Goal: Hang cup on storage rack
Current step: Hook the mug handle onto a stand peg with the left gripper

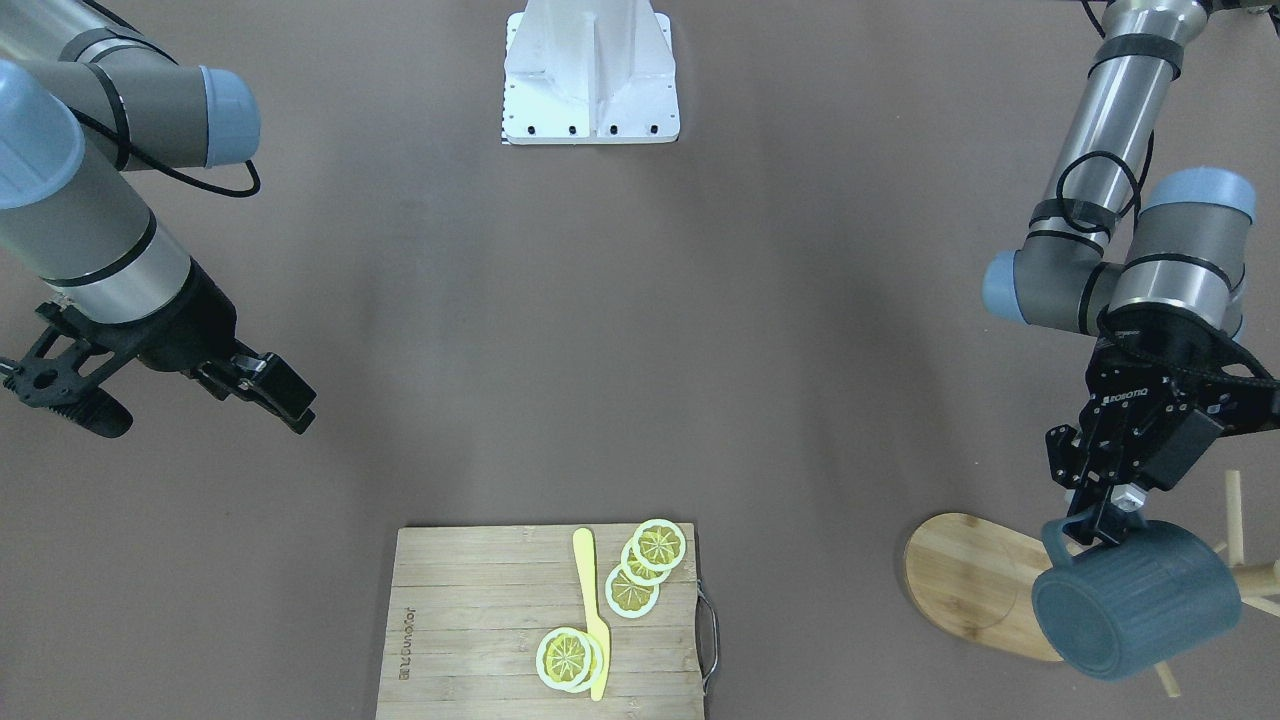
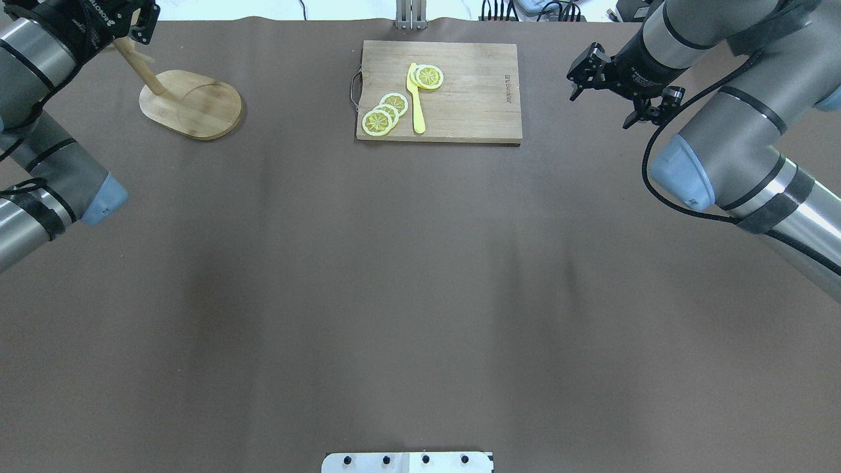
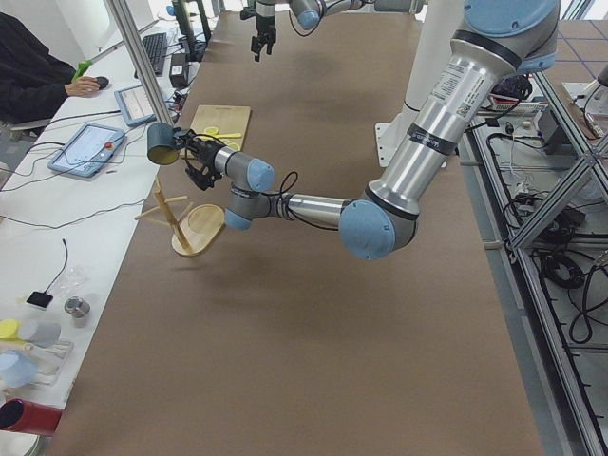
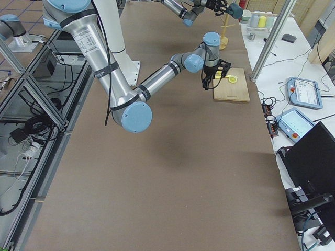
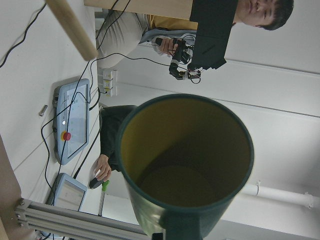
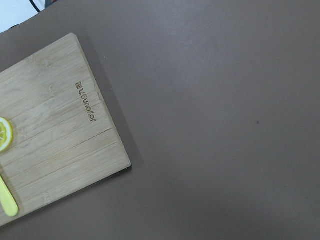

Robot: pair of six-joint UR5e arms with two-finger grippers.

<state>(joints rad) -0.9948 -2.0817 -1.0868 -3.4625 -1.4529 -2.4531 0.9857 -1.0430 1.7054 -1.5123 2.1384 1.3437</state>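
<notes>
The dark teal cup (image 1: 1140,600) is held on its side in the air over the storage rack's oval base (image 1: 960,570), its bottom toward the front camera. My left gripper (image 1: 1100,522) is shut on the cup's handle. The rack's thin pegs (image 1: 1235,520) stick out just behind the cup. In the left wrist view the cup's yellow-olive inside (image 5: 185,160) fills the middle and one peg tip (image 5: 75,27) shows at upper left, apart from the cup. My right gripper (image 1: 190,410) is open and empty, far from the rack.
A slatted cutting board (image 1: 480,620) with a metal handle carries lemon slices (image 1: 645,565) and a yellow knife (image 1: 592,610) at the table's far edge. The robot's white base plate (image 1: 590,75) is at the middle. An operator sits beyond the table edge (image 3: 38,76).
</notes>
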